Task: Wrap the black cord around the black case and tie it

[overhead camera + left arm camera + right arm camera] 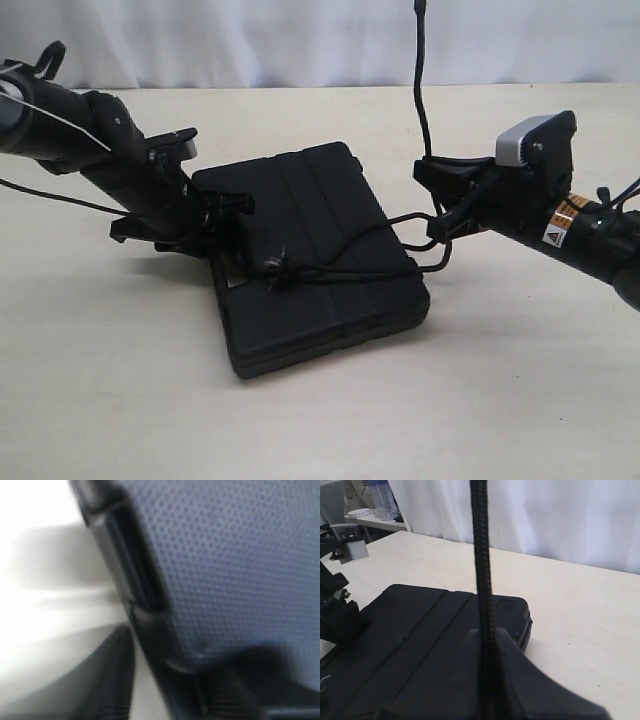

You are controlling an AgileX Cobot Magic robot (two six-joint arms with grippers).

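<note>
Beige table [150, 400], white curtain [300, 40] behind. Mid-table: black case [330, 190], flat, ridged lid facing up, corner-on to the exterior camera. Black cord [345, 248] wrapped across the case's lid, bunched into a small frayed knot [275, 272] on the lid toward the left claw's side. From there, over the opposite edge of the case in a loose loop.

Left claw [228, 208] at the case's edge, closing on that edge by the look of the exterior view. Left wrist view blurred and very close. Only the case's dimpled surface [225, 555] and a long slot along its edge readable, dark claw parts either side.

Right claw [437, 222] just beside the case's other edge, raised off the table, clenched on the cord. One cord strand straight up from that claw and out of frame, taut.

Right wrist view: braided cord [481, 555] pinched in the right claw [487, 635], rising vertically. Case [420, 625] beyond it, left arm [337, 612] at the case's far side. Tightness of the knot: cannot tell. Underside of the case hidden, so cord path beneath not visible.
</note>
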